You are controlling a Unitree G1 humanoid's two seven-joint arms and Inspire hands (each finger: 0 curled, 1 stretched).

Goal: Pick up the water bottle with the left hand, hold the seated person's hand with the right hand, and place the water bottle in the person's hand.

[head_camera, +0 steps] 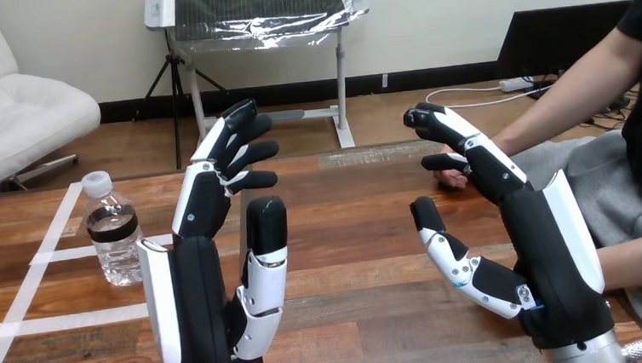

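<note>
Standing upright on the brown wooden tabletop, the clear plastic water bottle with a white cap and a dark label band is at the left side of your head view. It sits between two strips of white tape that run across the boards, and nothing touches it. Just to its right you have the robot's left hand raised above the wood, back toward the left. Its fingers are partly bent, the thumb stands up beside them, and it holds nothing. Well apart, across a bare stretch of boards, your right hand is raised as well, with its fingers reaching forward, its thumb stuck out to the side and its grasp wide and empty. Beyond those fingertips the person's hand rests at the far edge of the tabletop, partly hidden behind them. You cannot tell from here whether the two touch. The person's forearm runs from that hand toward the right edge of the view.
</note>
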